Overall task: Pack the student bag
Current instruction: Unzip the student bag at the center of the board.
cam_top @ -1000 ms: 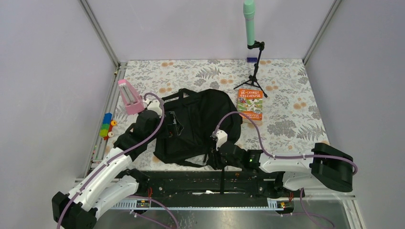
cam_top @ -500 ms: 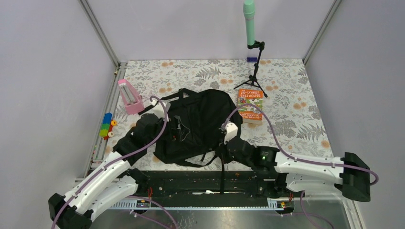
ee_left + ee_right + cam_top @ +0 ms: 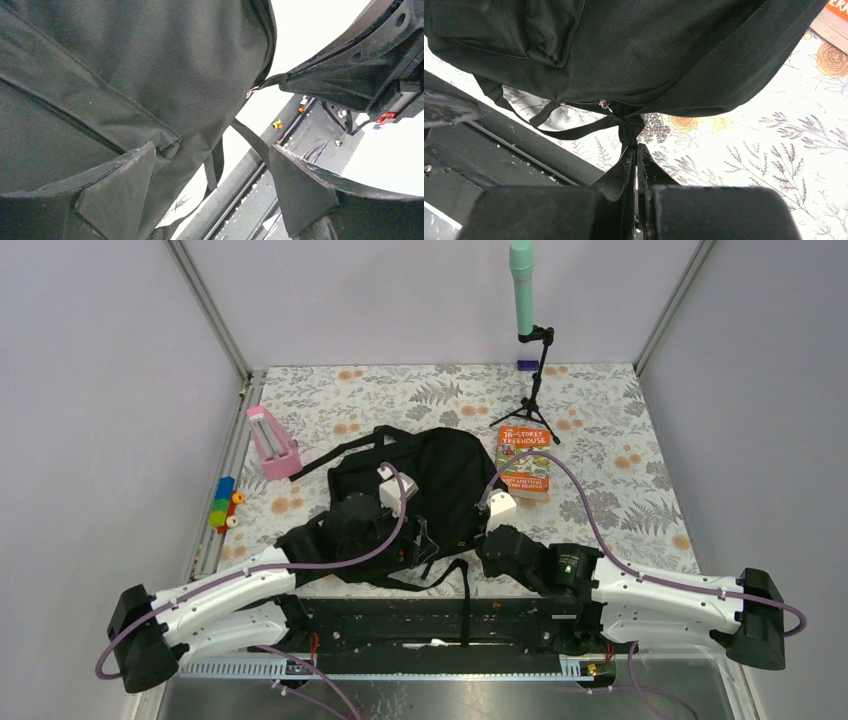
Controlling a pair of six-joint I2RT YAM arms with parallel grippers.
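Orange book [image 3: 524,461] sits just right of the student bag [image 3: 440,475], pink stand [image 3: 272,443] off its left. Bag's black, floppy, lying on the worktop [image 3: 620,440]. Left gripper [image 3: 210,150] spread over it; right gripper [image 3: 636,149] pinched on its strap [image 3: 574,133].

**Around the tripod: a book, a pink wedge, toy blocks**

A black tripod [image 3: 533,405] stands at the back of the flowered tablecloth [image 3: 620,430], holding a mint-green tube [image 3: 521,275] upright. A small purple block [image 3: 527,365] lies just behind its feet. An orange-and-green book [image 3: 524,461] lies flat just in front of it. Well to the tripod's left leans a pink wedge [image 3: 271,443], and beyond that, at the cloth's edge, lie bright toy blocks [image 3: 224,504].
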